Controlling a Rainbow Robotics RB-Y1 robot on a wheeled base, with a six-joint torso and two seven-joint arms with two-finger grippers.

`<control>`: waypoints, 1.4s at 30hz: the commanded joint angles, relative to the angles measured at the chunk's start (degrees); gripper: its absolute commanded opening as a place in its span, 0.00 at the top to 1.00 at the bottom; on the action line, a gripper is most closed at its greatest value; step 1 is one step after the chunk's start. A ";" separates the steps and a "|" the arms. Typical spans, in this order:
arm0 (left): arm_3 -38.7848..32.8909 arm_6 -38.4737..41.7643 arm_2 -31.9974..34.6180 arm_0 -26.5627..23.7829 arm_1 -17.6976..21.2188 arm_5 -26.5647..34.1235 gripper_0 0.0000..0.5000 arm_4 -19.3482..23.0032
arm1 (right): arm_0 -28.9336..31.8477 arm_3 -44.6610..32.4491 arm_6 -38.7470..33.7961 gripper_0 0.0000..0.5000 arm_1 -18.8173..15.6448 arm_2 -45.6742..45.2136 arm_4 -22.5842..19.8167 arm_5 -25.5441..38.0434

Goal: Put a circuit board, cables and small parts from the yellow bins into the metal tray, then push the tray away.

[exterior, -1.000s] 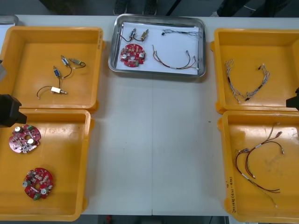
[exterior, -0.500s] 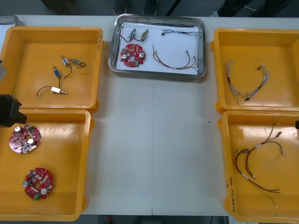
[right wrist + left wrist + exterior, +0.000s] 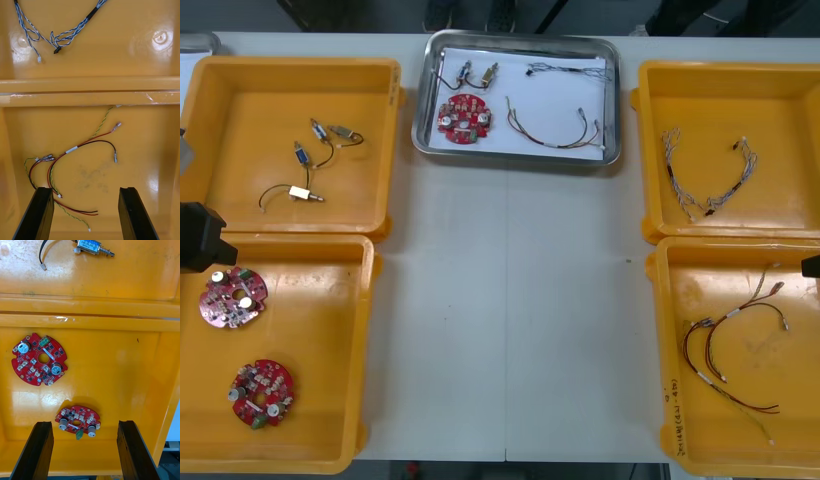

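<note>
The metal tray [image 3: 520, 158], white inside, sits at the table's far middle. It holds a red circuit board [image 3: 463, 118], small metal parts [image 3: 478, 72], a red and yellow cable [image 3: 555, 132] and a thin twisted cable [image 3: 570, 68]. My left gripper [image 3: 84, 452] hangs open over the near left bin, above two circuit boards [image 3: 32, 363] [image 3: 78, 419]. My right gripper [image 3: 85, 213] hangs open over the near right bin, above red, yellow and black cables [image 3: 77, 147]. Neither holds anything.
The far left bin [image 3: 240, 75] holds small metal parts [image 3: 330, 133] with black leads. The far right bin [image 3: 780, 90] holds blue and white cables [image 3: 700, 200]. My left arm [image 3: 198, 237] shows at the left edge, and my right arm [image 3: 812, 265] at the right edge.
The right arm has slid along the right edge toward the near bin, and less of it shows. The left arm, the tray and the bins' contents have not moved.
</note>
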 commanded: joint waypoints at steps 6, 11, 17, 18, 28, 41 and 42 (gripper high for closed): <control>-0.87 -4.51 1.85 1.18 2.47 0.37 0.00 -0.16 | 1.00 -1.62 2.36 0.00 -2.42 0.70 -0.58 0.16; -0.87 -4.51 1.85 1.18 2.47 0.37 0.00 -0.16 | 1.00 -1.62 2.36 0.00 -2.42 0.70 -0.58 0.16; -0.87 -4.51 1.85 1.18 2.47 0.37 0.00 -0.16 | 1.00 -1.62 2.36 0.00 -2.42 0.70 -0.58 0.16; -0.87 -4.51 1.85 1.18 2.47 0.37 0.00 -0.16 | 1.00 -1.62 2.36 0.00 -2.42 0.70 -0.58 0.16; -0.87 -4.51 1.85 1.18 2.47 0.37 0.00 -0.16 | 1.00 -1.62 2.36 0.00 -2.42 0.70 -0.58 0.16; -0.87 -4.51 1.85 1.18 2.47 0.37 0.00 -0.16 | 1.00 -1.62 2.36 0.00 -2.42 0.70 -0.58 0.16; -0.87 -4.51 1.85 1.18 2.47 0.37 0.00 -0.16 | 1.00 -1.62 2.36 0.00 -2.42 0.70 -0.58 0.16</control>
